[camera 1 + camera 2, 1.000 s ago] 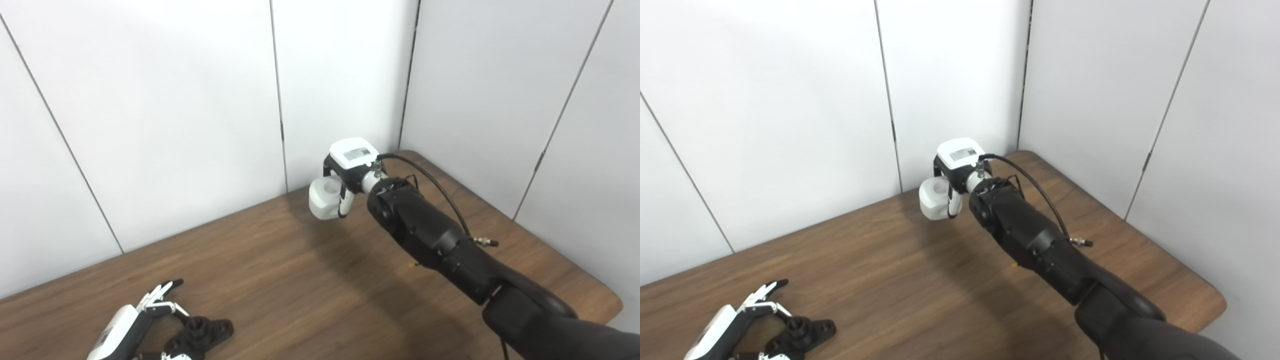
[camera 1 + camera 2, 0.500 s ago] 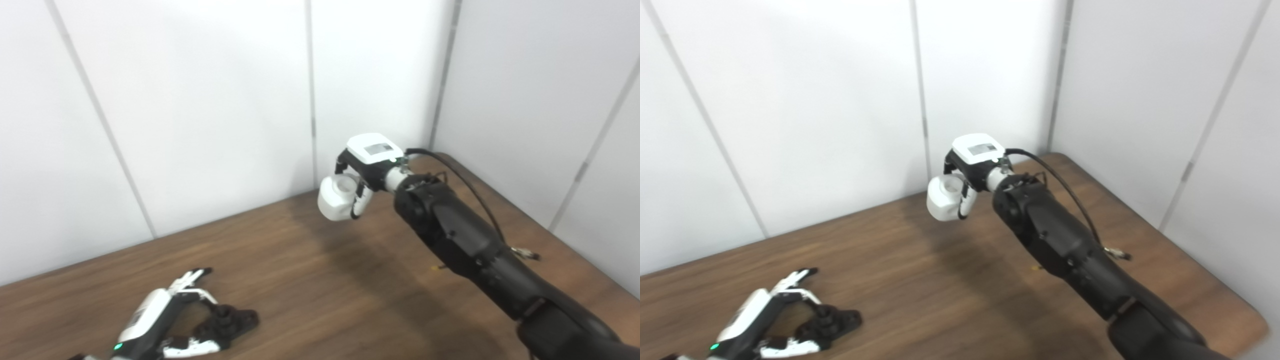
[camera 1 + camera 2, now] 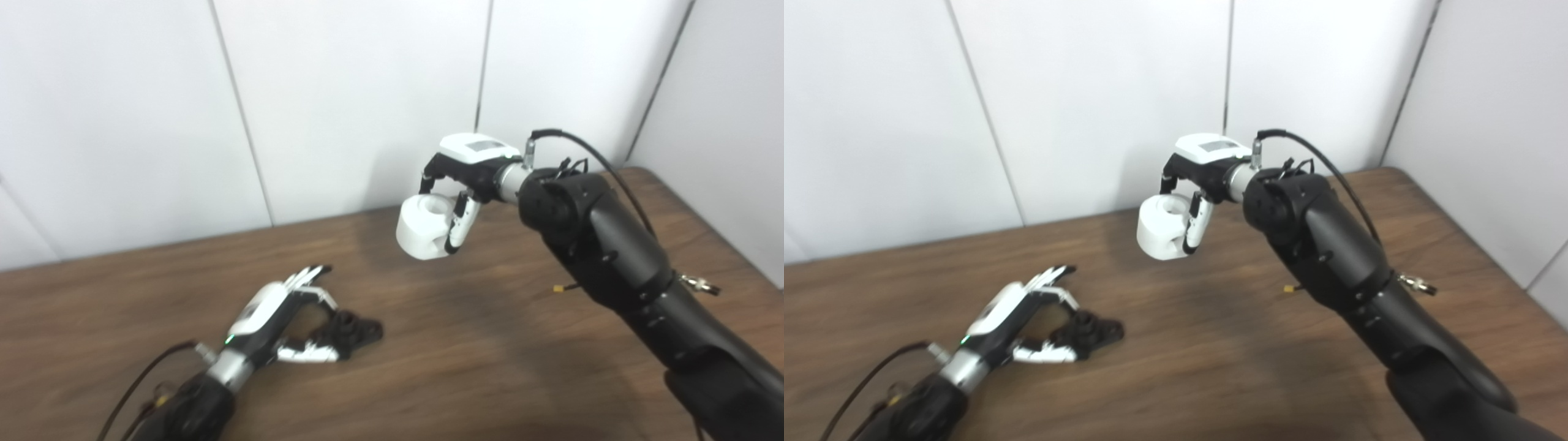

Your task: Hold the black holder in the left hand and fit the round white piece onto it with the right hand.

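My right hand [image 3: 470, 166] hangs above the back of the table, shut on the round white piece [image 3: 424, 234], whose hollow top faces up. The black holder [image 3: 353, 329] lies flat on the wooden table [image 3: 465, 373] at the front left. Around it lies my left hand [image 3: 267, 311], open, with its fingers arched above the holder's near end and its thumb alongside it. Whether the hand touches the holder is unclear. The white piece is well up and to the right of the holder, also shown as the white piece [image 3: 1164, 233] and the holder [image 3: 1090, 334].
White wall panels [image 3: 343, 104] close off the table at the back and on the right. A black cable [image 3: 588, 153] loops over my right forearm. The table's right edge [image 3: 735, 257] runs near that arm.
The camera has swung to the left, so the whole scene sits further right. My right hand with the white piece has come slightly left along the back wall. The left hand still lies around the holder.
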Available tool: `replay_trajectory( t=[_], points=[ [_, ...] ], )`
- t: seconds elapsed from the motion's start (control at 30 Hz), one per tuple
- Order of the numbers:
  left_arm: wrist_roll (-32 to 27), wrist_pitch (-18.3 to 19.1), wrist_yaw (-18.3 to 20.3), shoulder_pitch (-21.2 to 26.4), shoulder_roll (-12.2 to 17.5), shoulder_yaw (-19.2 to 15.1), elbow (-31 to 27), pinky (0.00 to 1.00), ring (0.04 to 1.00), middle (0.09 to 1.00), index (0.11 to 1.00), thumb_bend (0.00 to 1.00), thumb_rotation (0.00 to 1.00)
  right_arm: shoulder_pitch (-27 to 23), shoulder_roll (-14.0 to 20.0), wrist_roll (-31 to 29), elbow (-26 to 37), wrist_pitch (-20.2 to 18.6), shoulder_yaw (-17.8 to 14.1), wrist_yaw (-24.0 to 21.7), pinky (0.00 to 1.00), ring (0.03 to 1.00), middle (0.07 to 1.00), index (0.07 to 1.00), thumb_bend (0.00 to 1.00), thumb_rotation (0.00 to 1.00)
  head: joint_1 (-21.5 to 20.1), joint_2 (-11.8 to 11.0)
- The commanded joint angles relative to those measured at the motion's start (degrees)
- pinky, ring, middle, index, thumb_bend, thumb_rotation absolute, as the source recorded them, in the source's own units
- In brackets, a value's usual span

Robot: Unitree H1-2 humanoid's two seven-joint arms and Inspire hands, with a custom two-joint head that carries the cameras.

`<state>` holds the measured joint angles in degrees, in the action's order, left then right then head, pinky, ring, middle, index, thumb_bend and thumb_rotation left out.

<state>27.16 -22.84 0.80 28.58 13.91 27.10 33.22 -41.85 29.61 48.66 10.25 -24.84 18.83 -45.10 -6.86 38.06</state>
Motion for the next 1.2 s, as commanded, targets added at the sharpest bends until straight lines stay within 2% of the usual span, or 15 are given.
replay_trajectory(
  t=[0.0,0.3,0.7,0.87,1.17],
  points=[
    [2.7,3.7,2.7,-5.4,-3.0,2.9,3.5,1.00,1.000,0.962,0.483,0.52,0.06,-4.2,-0.1,0.4,2.7,-0.5,0.1,-1.1,0.79,0.846,0.763,0.484,0.52,0.13,1.4,0.6],
    [3.2,4.7,2.6,-4.8,-4.8,3.4,3.7,1.00,1.000,0.962,0.482,0.52,0.06,-4.5,-2.5,-0.7,3.6,1.7,2.6,-3.3,0.77,0.838,0.762,0.484,0.52,0.14,5.1,1.9],
    [4.3,5.5,1.8,-4.6,-6.2,3.6,3.5,1.00,1.000,0.956,0.481,0.52,0.06,-4.7,-5.7,-0.2,1.2,4.6,5.9,-2.8,0.68,0.800,0.758,0.484,0.52,0.14,6.5,2.6],
    [4.4,6.0,2.1,-4.8,-6.4,3.6,2.8,1.00,1.000,0.950,0.481,0.52,0.06,-4.6,-7.3,-0.1,0.3,4.1,6.4,-2.9,0.70,0.804,0.752,0.482,0.52,0.14,6.8,2.9],
    [4.7,6.1,1.8,-4.8,-6.8,3.8,2.6,1.00,1.000,0.949,0.481,0.52,0.06,-4.4,-8.3,0.6,0.0,4.0,7.3,-3.4,0.70,0.805,0.756,0.483,0.52,0.14,7.5,3.3]
  ],
)
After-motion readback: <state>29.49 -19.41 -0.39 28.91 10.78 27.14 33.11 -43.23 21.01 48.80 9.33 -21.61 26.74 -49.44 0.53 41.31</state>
